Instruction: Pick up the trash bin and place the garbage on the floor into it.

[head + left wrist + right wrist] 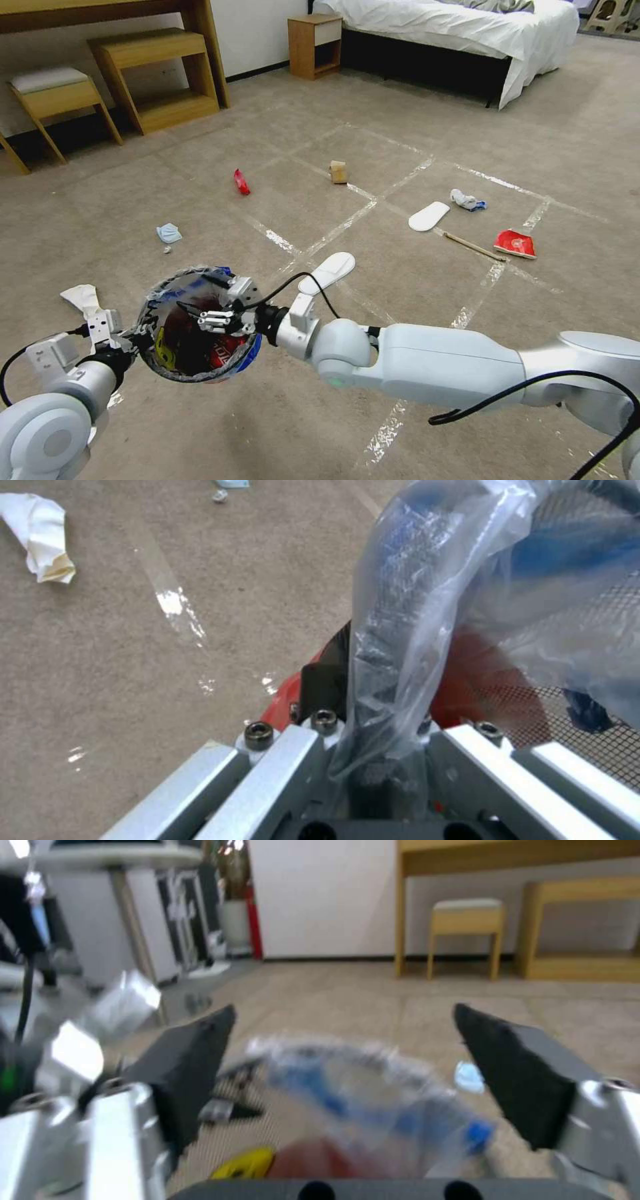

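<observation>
I judge the deposit step in hand: I hold the trash bin off the floor with my left gripper, its jaws closed on the bag-lined rim at the bin's 9 o'clock side. My right gripper hangs over the bin mouth; the right wrist view shows its jaws spread wide with nothing between them, so I judge the item released. Red and yellow litter lies inside the bin. Garbage remains: a white slipper at 2 o'clock from the bin, a blue mask at 11 o'clock. The next move calls for lifting the right arm clear, then reaching that near slipper.
</observation>
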Available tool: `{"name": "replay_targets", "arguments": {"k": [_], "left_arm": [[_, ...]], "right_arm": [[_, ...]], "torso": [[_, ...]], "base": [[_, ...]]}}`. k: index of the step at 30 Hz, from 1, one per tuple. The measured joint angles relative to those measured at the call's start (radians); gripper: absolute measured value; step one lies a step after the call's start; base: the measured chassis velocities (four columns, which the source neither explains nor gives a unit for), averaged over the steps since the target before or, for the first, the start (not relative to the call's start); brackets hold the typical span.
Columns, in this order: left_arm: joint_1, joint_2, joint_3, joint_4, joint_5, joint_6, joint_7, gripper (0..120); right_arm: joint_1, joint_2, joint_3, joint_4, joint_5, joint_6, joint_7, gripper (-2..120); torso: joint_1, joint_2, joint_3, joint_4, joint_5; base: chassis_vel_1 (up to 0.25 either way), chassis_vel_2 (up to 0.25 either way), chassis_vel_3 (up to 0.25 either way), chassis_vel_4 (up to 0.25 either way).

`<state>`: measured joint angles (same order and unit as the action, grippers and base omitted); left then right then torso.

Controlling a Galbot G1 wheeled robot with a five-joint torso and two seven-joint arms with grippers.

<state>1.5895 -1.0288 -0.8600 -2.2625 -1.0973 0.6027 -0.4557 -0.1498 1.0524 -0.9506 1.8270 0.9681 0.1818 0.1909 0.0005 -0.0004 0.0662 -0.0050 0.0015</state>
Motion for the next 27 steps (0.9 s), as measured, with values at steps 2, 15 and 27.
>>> {"name": "replay_targets", "arguments": {"k": [2, 15, 27], "left_arm": [[0.000, 0.000, -0.002, 0.005, 0.003, 0.000, 0.000, 1], [-0.001, 0.000, -0.021, 0.031, 0.031, -0.010, 0.000, 1], [0.070, -0.054, -0.078, -0.002, 0.101, -0.023, 0.025, 1]], "right_arm": [[-0.007, -0.013, 0.032, 0.015, 0.011, -0.004, 0.001, 92], [-0.242, -0.172, 0.599, 0.199, 0.103, -0.076, 0.034, 100], [-0.666, -0.233, 1.146, 0.345, 0.029, -0.123, 0.109, 100]], "torso": [[0.000, 0.000, 0.000, 0.0000, 0.0000], [0.000, 0.000, 0.000, 0.0003, 0.0001], [0.000, 0.000, 0.000, -0.0004, 0.0001]], "base": [[0.000, 0.000, 0.000, 0.000], [0.000, 0.000, 0.000, 0.000], [0.000, 0.000, 0.000, 0.000]]}}
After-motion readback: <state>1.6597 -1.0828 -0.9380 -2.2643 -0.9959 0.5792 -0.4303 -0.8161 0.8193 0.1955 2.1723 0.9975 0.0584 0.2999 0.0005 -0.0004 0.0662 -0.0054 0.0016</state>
